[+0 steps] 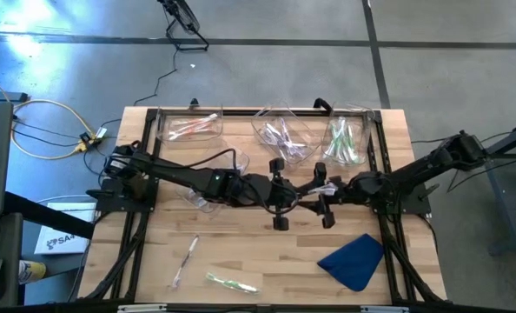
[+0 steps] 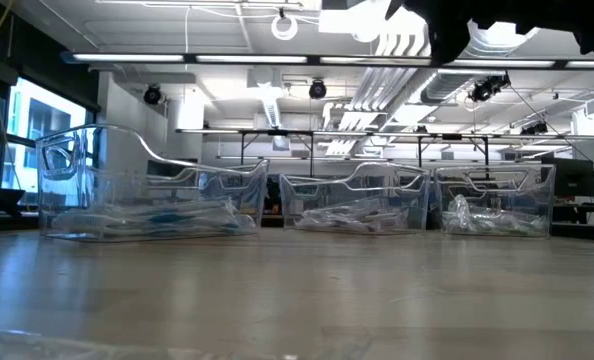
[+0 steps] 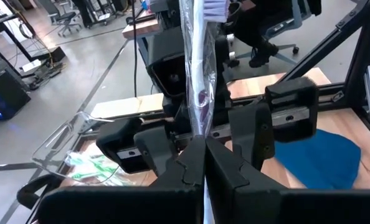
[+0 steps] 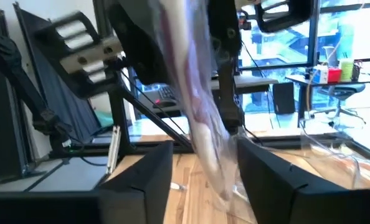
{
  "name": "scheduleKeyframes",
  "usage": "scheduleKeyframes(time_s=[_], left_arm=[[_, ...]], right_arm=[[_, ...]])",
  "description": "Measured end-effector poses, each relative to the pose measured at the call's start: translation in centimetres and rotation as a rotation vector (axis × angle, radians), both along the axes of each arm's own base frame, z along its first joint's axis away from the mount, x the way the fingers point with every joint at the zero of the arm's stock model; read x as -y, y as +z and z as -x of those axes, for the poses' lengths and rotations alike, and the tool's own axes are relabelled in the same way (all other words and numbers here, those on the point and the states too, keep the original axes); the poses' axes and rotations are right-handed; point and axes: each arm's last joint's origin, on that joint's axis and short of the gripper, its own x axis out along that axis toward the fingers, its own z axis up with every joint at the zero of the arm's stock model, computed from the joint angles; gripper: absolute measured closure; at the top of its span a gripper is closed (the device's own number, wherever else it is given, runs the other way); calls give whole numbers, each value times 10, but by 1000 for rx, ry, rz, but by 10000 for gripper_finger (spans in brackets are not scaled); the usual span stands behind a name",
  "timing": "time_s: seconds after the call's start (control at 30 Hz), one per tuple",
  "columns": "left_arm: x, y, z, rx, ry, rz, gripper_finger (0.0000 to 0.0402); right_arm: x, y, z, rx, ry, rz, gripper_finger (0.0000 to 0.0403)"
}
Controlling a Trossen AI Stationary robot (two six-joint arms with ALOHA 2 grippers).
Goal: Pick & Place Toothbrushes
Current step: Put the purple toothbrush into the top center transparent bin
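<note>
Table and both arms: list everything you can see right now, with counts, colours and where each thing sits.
wrapped toothbrush: one, clear wrap with purple, held mid-table between both grippers
loose toothbrushes: two, one whitish, one green, near edge, left side
bins: three along the far edge, one more under the left arm, clear, brushes inside
cloth: one, blue, near right
table: one, light wood
left gripper: shut on the wrapped toothbrush
right gripper: open around the same brush

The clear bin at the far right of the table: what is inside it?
The bin holds green and white toothbrushes, piled together. Their exact number cannot be seen, because they overlap.
</note>
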Motion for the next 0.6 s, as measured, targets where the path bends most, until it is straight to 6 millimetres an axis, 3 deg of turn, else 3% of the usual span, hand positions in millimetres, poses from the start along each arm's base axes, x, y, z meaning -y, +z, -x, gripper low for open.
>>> scheduleKeyframes(time_s=[0.4, 0.6], left_arm=[[0, 0, 0, -2, 0, -16, 401], [0, 0, 0, -7, -22, -31, 401]], right_arm=[[-1, 1, 0, 12, 13, 9, 381], [-1, 1, 0, 11, 13, 34, 383]])
